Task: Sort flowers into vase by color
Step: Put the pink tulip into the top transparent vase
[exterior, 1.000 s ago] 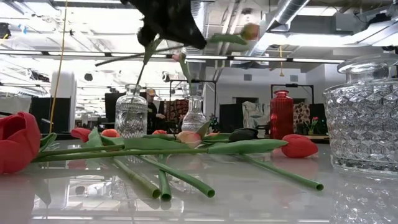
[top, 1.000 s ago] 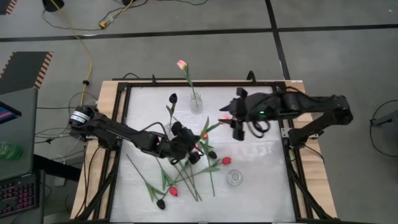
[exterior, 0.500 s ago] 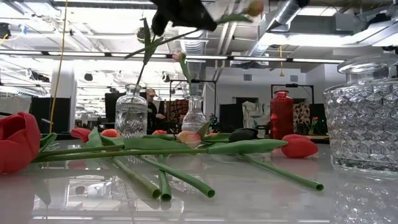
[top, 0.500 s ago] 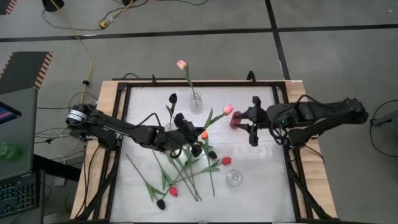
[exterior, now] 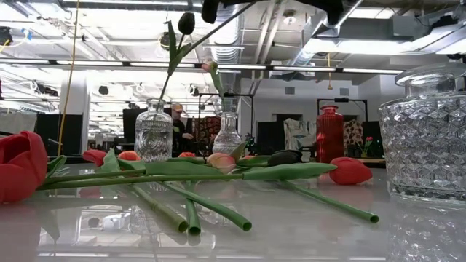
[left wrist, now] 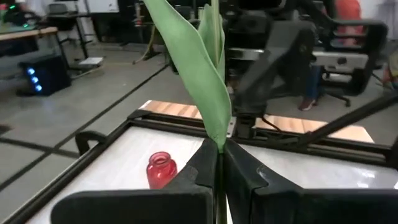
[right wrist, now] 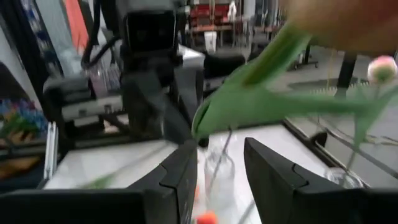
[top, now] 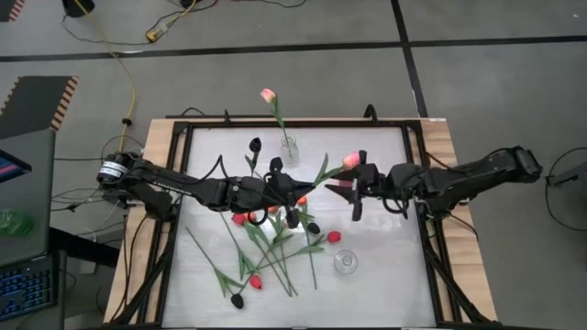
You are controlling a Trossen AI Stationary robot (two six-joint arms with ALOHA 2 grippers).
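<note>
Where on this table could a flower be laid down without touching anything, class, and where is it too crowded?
Bare patches: the white tabletop right of the clear vase, and the strip along the front edge. The far right corner behind the right end effector is bare too. Crowded: the centre-left, where loose tulips lie crossed under the left end effector, which holds a pink tulip.

- Held tulip (top: 351, 161): pink-orange head, green stem and leaf; clamped in the black left gripper (left wrist: 219, 163).
- Right gripper (top: 356, 186): black, like both arms.
- Red bottle vase (left wrist: 160, 170): solid red; also red in the low view.
- Clear vase (top: 290, 150): colourless glass, pink tulip (top: 268, 94) standing in it.
- Second clear vase (top: 345, 262): colourless; cut diamond pattern up close in the low view.
- Black tulip (top: 254, 145): dark head, green stem.
- Loose tulips (top: 256, 281) on the tabletop: red and black heads, green stems.
- Tabletop (top: 385, 275): white, black frame, pale wood edge.
</note>
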